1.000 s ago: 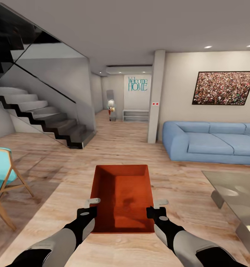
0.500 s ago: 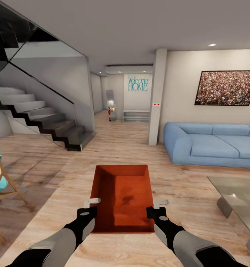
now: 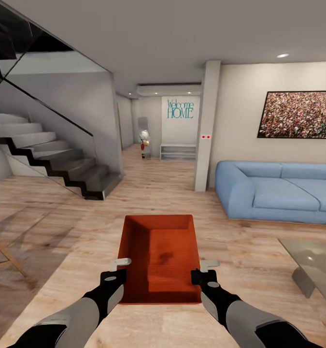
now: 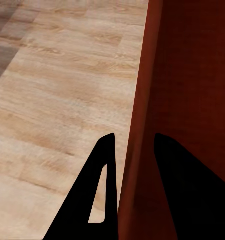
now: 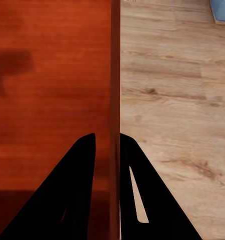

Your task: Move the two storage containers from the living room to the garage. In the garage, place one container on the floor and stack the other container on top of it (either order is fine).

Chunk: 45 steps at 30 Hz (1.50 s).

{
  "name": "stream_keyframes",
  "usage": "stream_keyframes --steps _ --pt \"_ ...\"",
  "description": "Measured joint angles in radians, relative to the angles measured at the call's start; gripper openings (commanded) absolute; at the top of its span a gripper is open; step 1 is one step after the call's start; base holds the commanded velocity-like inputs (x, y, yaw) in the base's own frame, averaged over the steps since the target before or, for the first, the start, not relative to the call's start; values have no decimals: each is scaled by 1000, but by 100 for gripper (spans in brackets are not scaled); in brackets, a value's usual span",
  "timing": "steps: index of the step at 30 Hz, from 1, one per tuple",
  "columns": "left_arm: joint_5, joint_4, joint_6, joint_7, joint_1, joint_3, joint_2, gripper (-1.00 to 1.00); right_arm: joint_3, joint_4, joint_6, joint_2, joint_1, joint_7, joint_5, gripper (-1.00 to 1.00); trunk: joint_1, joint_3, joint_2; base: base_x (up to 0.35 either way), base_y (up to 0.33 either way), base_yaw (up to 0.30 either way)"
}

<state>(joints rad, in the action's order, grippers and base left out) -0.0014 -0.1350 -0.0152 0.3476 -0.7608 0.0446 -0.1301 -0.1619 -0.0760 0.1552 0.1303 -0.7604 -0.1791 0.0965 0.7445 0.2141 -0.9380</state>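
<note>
One orange-red open-top storage container (image 3: 160, 256) hangs level in front of me over the living room's light wood planks (image 3: 76, 227). My left gripper (image 3: 118, 268) is shut on its left side wall, and my right gripper (image 3: 205, 269) is shut on its right side wall. In the left wrist view the wall (image 4: 142, 100) runs between the two dark fingers of the left gripper (image 4: 135, 136). The right wrist view shows the right gripper (image 5: 107, 135) pinching the thin wall, with the smooth inside of the container (image 5: 52, 90) beside it. The garage is out of view.
A dark staircase (image 3: 61, 164) with a glass side rises at the left. A blue sofa (image 3: 278, 191) and a glass coffee table (image 3: 317, 261) stand at the right. A white pillar (image 3: 206, 125) flanks the hallway (image 3: 148, 169) straight ahead. A chair's leg (image 3: 1, 256) shows at the left edge.
The whole view has shifted: the chair has slid off to the left, and the sofa and table have moved right. Both grippers and the container keep the same place in the picture.
</note>
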Motion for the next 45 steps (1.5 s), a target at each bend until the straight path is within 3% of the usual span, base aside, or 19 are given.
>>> stream_keyframes --steps 17,29,45 --pt "0 0 0 0 0 0 0 -100 -1 0 0 0 0 0 2 -100 0 0 0 322 0 2" --pt "1 0 0 0 0 -1 0 -100 -6 0 0 0 0 -1 6 -100 0 0 0 322 0 230" --pt "0 0 0 0 0 0 0 -100 -6 0 0 0 0 0 7 -100 0 0 0 325 0 14"
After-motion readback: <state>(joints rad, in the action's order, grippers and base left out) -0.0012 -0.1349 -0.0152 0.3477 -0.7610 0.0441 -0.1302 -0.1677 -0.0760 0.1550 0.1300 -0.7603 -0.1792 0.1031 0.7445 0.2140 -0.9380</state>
